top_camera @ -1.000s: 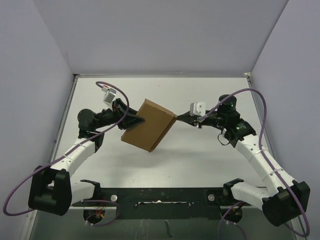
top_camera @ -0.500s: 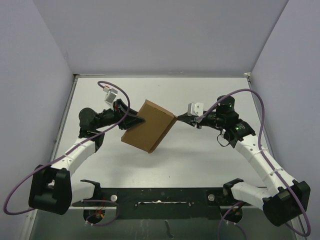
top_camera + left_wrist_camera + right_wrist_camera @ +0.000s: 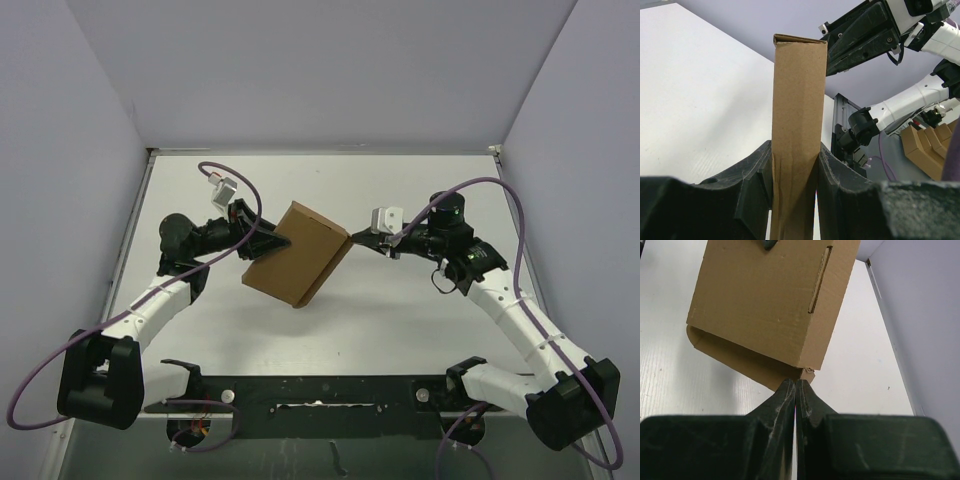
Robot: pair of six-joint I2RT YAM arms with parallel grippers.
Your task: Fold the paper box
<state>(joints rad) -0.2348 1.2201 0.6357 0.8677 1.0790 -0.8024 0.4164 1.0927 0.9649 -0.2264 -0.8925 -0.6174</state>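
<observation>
The paper box (image 3: pixel 298 254) is a thin brown cardboard box, closed and held tilted above the table's middle. My left gripper (image 3: pixel 272 240) is shut on its left edge; in the left wrist view the box (image 3: pixel 797 100) stands edge-on between the fingers (image 3: pixel 757 185) of that gripper (image 3: pixel 795 185). My right gripper (image 3: pixel 352 240) is nearly shut, pinching the thin cardboard at the box's right corner. In the right wrist view the box (image 3: pixel 765 295) fills the top, a slot shows on its face, and the nearly closed gripper (image 3: pixel 795 385) pinches its lower corner.
A black rail (image 3: pixel 320 390) runs along the near edge between the arm bases. Grey walls (image 3: pixel 80 150) close the table on three sides. More brown cardboard pieces (image 3: pixel 922 147) lie beyond the rail in the left wrist view.
My right gripper has moved a little to the left with the box's corner. The box has turned slightly, its lower corner dropping. The left gripper keeps its hold.
</observation>
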